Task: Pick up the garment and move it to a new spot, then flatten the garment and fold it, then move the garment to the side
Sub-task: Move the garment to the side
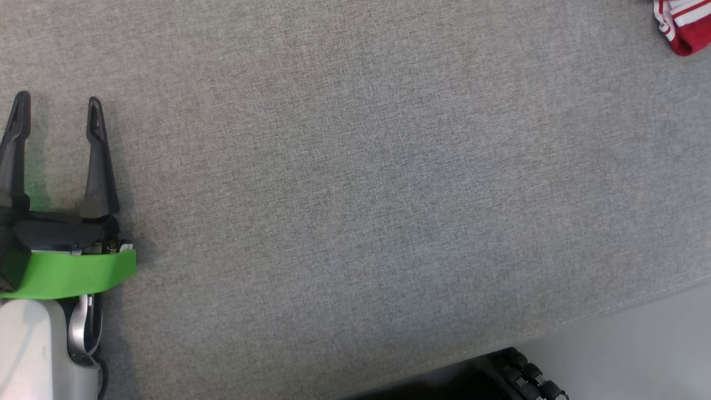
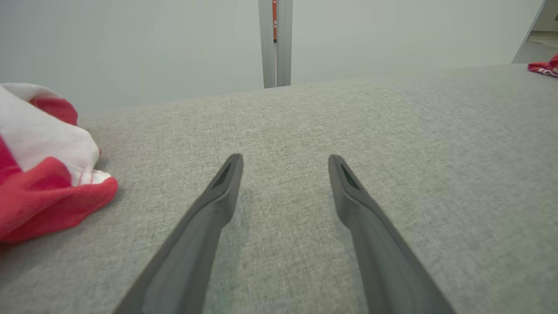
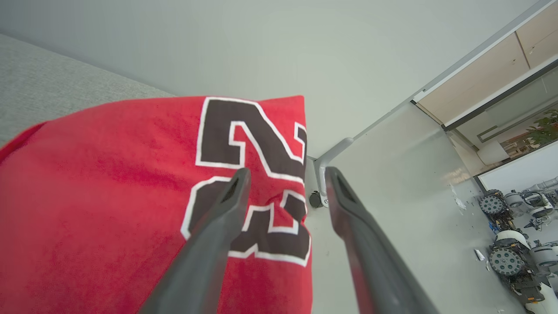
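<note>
Red jersey (image 3: 109,196) at bench (image 1: 355,194) edge, dark "2" legible, second digit partly hidden, left gripper (image 2: 285,159) and right gripper (image 3: 286,172) spread, empty.

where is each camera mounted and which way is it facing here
Head view: on the head, looking down on the grey surface; left pincer, open, and pale forearm at lower left.
Left wrist view: on the left wrist, looking low along the surface to a pale wall; its two fingers spread.
Right wrist view: on the right wrist, over the red numbered garment and floor; right pincer open.
Shared: head and left wrist views both show the left pincer and the grey surface.
</note>
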{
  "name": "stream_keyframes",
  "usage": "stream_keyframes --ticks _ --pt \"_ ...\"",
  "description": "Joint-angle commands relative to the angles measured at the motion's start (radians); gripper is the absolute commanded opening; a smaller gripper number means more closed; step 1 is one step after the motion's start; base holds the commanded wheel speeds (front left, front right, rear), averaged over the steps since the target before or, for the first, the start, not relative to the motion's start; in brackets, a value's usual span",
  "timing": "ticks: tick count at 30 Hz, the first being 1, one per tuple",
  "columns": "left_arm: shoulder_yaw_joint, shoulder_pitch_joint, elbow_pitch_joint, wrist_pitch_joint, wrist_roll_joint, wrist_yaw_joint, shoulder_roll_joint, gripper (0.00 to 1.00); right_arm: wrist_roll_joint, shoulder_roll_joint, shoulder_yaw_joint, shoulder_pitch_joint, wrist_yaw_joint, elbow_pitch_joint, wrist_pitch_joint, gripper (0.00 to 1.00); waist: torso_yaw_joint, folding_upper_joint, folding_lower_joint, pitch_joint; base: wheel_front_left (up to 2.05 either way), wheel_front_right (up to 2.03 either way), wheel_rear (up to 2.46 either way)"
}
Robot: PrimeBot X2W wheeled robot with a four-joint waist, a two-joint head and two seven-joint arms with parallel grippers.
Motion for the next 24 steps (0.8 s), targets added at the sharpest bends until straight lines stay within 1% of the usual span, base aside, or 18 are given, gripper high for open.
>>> stream_keyframes --ticks 1,7,13,19,24 --pt "-0.015 0.019 0.040 0.008 -0.008 0.004 -0.016 1.00 -0.019 0.002 -0.001 -0.015 -0.002 0.011 -0.020 1.00 0.008 -0.0001 -0.0001 -0.021 0.00 0.00 0.00" --pt "-0.007 0.045 0.094 0.004 -0.020 0.011 -0.033 1.00 -0.049 0.062 0.004 0.011 -0.002 0.017 -0.113 1.00 0.022 -0.0001 -0.0001 -0.119 0.00 0.00 0.00" --pt "0.013 0.079 0.138 0.001 -0.033 0.015 -0.065 1.00 -0.049 0.147 0.001 0.087 -0.002 -0.044 -0.168 1.00 0.042 -0.0001 -0.0001 -0.245 0.00 0.00 0.00" --pt "0.042 0.130 0.160 0.001 -0.030 0.015 -0.091 1.00 -0.035 0.233 -0.023 0.235 -0.002 -0.136 -0.183 1.00 0.061 -0.0001 -0.0001 -0.349 0.00 0.00 0.00" --pt "0.056 0.166 0.178 0.000 -0.019 0.010 -0.110 1.00 -0.027 0.295 -0.076 0.402 -0.002 -0.225 -0.183 1.00 0.085 -0.0001 -0.0001 -0.424 0.00 0.00 0.00"
